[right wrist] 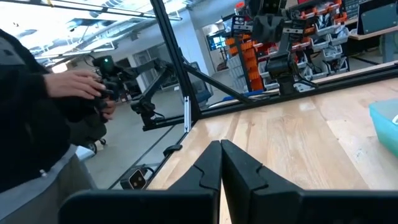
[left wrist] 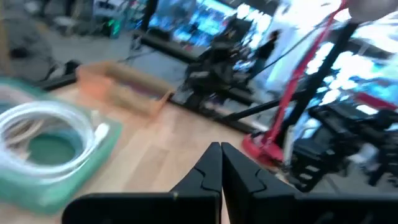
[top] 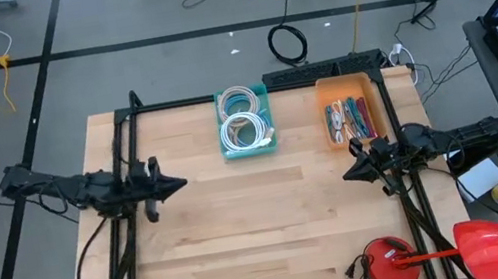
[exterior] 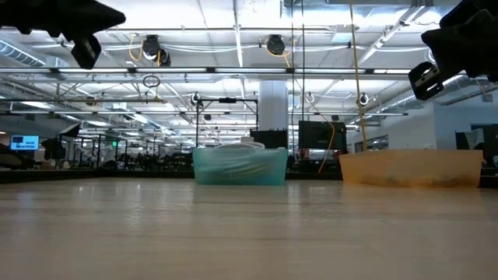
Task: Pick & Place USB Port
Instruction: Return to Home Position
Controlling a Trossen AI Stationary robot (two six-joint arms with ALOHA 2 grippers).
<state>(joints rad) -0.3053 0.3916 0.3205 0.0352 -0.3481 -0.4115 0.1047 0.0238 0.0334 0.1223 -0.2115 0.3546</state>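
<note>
Over the table, high view: L gripper (top: 175, 183) hangs above the left side and R gripper (top: 348, 175) above the right, tips pointing inward, well apart; green bin (top: 220, 124) w/ coiled white cables (top: 245, 128) and orange bin (top: 346, 81) w/ coloured cables (top: 352, 118) sit side by side at the back edge. Low view: both bins stand flat on the wood, grippers up off it at the top corners. Wrist views: each gripper's fingers meet tip to tip, holding nothing; L view shows the white coil inside the green bin, R view shows a person's hand (right wrist: 81, 84) beyond the table edge.
</note>
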